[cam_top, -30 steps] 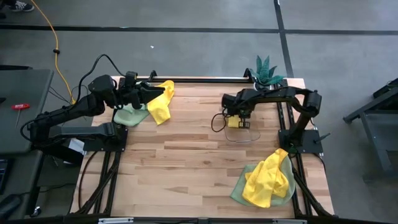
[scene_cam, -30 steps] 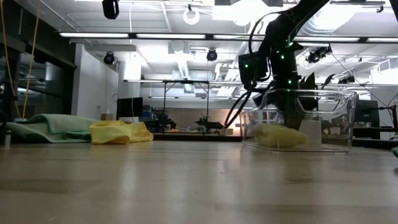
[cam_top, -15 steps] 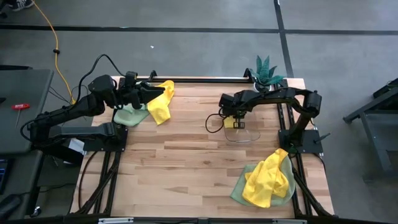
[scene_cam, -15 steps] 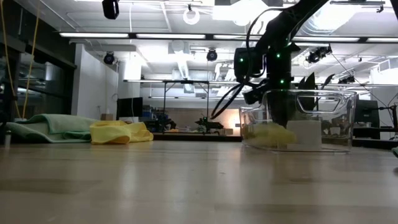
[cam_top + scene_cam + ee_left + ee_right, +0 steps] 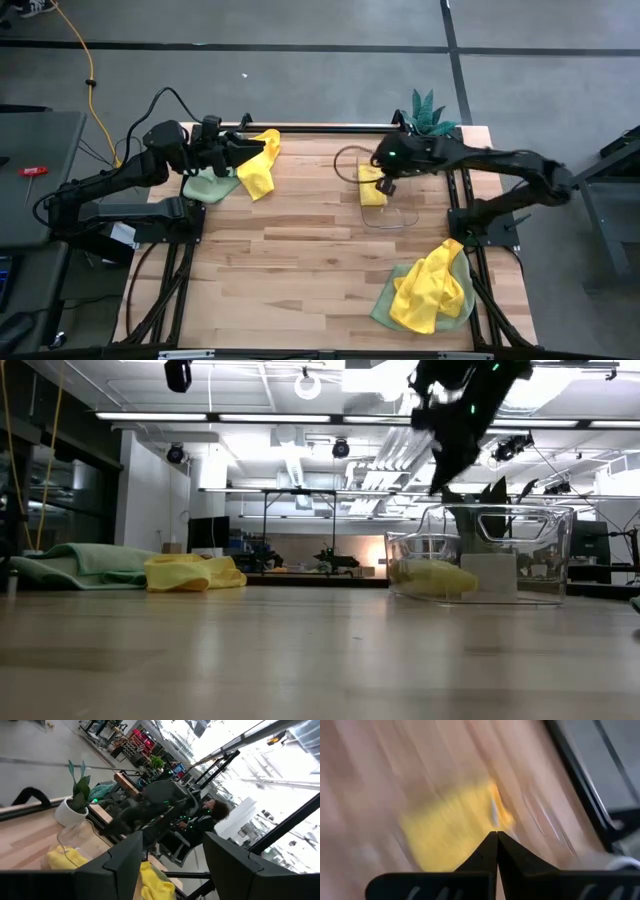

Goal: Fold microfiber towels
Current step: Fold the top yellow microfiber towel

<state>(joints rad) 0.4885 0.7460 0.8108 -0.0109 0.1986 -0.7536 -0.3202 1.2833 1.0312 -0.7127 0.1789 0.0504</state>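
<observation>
Towel (image 5: pixel 372 184) (yellow) in clear bin (image 5: pixel 392 214)

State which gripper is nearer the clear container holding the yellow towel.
Right. The right gripper, jaws shut, hangs just above the clear container with the folded yellow towel inside. The left gripper waits far across the table, jaws apart.

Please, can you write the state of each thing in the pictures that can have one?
left gripper: open, held high over the table's left side.
right gripper: shut, empty, above the clear bin.
folded yellow towel: lying in the bin.
towel pile: crumpled, unfolded.
</observation>
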